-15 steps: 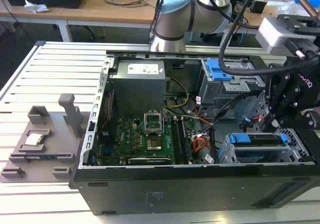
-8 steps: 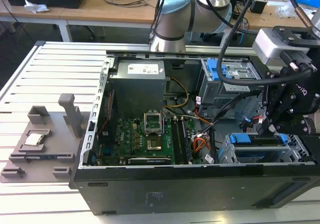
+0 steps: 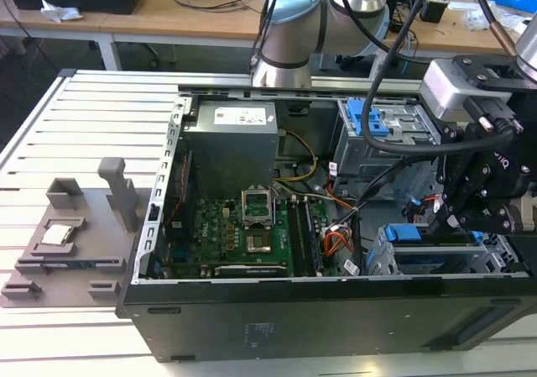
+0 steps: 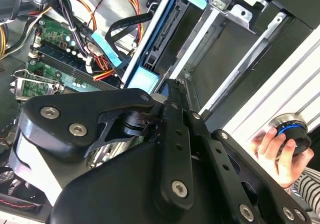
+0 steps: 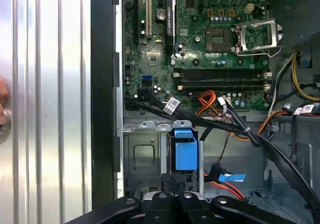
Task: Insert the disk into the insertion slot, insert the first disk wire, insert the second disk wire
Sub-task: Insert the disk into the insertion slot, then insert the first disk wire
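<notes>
1. Blue plastic carrier framing the flat silver hard drive marks the disk (image 3: 403,233), set in the boxy perforated silver metal insertion slot (image 3: 379,261), lower right of the exterior view.
2. At its end the black gripper (image 3: 449,224) is poised; it is clenched.
3. Pressure is best kept straight along the slot.

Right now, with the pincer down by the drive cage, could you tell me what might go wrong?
1. The black cable bundle crosses right beside the disk; the pincer could snag or pinch it.
2. The first disk wire lies next to the insertion slot and might get dragged.
3. A person's hand holds a knob beside the case, close to the arm; a sudden move could strike it.
</notes>
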{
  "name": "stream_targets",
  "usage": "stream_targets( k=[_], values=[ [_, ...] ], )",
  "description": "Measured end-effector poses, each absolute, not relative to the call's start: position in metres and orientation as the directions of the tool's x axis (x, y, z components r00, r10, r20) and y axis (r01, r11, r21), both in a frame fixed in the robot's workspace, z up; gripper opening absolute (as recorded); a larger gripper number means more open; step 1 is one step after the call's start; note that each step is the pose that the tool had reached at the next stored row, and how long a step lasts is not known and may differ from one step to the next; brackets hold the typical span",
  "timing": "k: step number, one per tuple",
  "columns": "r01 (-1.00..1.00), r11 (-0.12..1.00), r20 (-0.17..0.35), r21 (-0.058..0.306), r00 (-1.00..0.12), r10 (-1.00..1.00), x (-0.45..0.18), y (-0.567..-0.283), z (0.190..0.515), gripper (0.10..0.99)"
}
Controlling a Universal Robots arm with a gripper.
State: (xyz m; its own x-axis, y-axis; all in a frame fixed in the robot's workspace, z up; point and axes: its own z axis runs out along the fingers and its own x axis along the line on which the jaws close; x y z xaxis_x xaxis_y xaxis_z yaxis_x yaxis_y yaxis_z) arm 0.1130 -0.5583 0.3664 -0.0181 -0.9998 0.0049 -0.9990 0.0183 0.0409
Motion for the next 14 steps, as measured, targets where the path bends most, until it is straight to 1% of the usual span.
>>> stream_targets(
  k=[14],
  values=[
    [-0.999, 0.018, 0.005, 0.041, -0.018, -1.0, 0.113, -0.5582, 0.366, 0.114]
  ],
)
